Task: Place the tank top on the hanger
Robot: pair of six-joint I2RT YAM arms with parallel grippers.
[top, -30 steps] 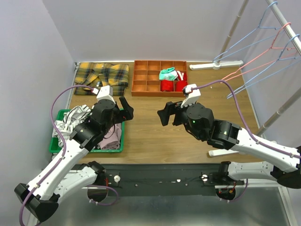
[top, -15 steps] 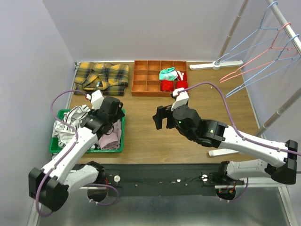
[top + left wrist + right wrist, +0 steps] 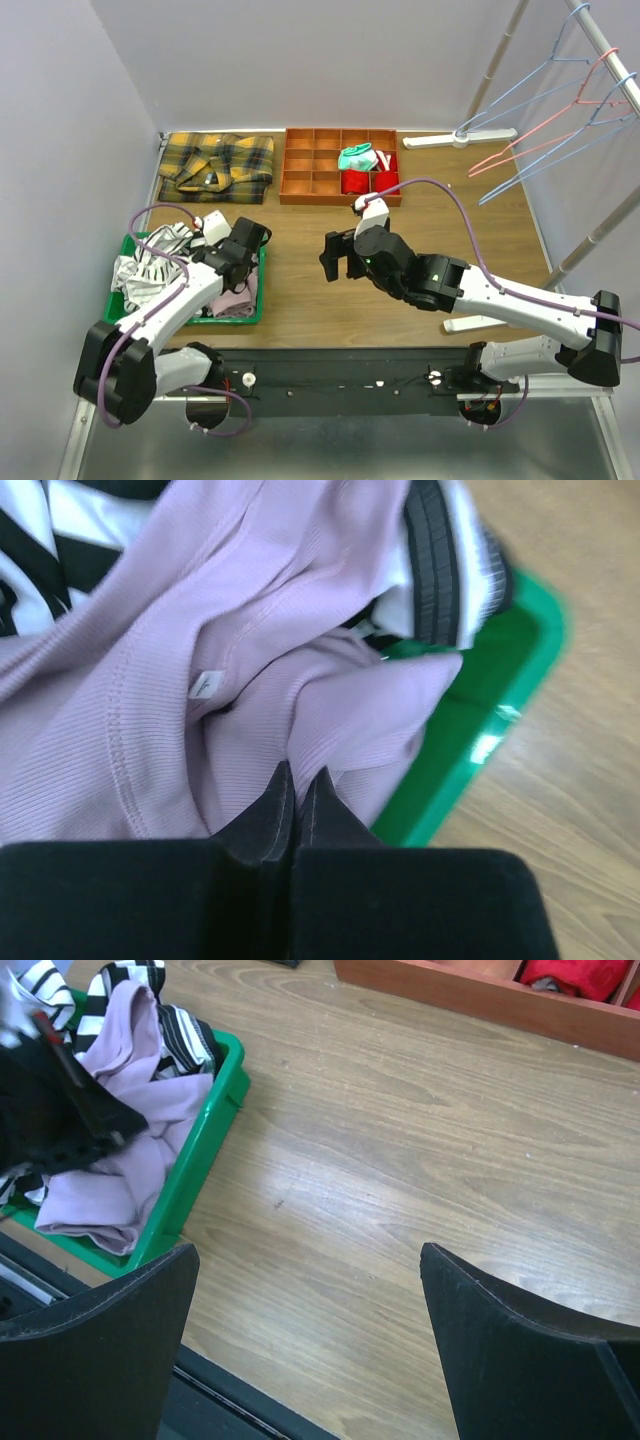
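Grasping comes first: left gripper (image 3: 297,773), fingers pressed together, pinches the tank top (image 3: 120,710) crumpled beneath it in the green bin (image 3: 500,730), while right gripper (image 3: 310,1340) hovers spread wide alongside.

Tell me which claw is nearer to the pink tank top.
Left. The left claw is gripping the tank top in the bin; the right claw is over the table.

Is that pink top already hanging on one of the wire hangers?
No, the tank top lies crumpled inside the green bin, not on any hanger.
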